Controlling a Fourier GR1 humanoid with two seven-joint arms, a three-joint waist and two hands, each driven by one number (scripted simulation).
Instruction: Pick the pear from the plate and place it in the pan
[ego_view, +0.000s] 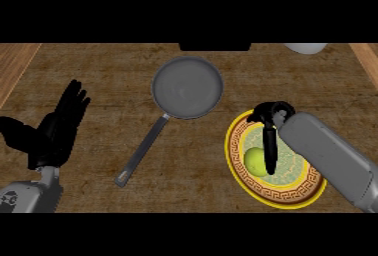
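A yellow-green pear (255, 161) lies on the left half of a round plate (240, 131) with a yellow rim and a patterned orange band, at the right of the counter. My right hand (275, 112) hangs over the plate's far rim with its fingers bent downward. Its thumb (271, 150) runs straight down along the pear's right side, and nothing encloses the pear. A grey pan (187, 87) lies at the centre back, its handle (142, 151) pointing toward the lower left. My left hand (53, 132) rests open at the far left, fingers up.
A white object (305, 47) shows at the back right edge and a dark shape (215, 46) at the back centre. Wooden strips border the counter on both sides. Bare counter lies between the pan handle and the plate.
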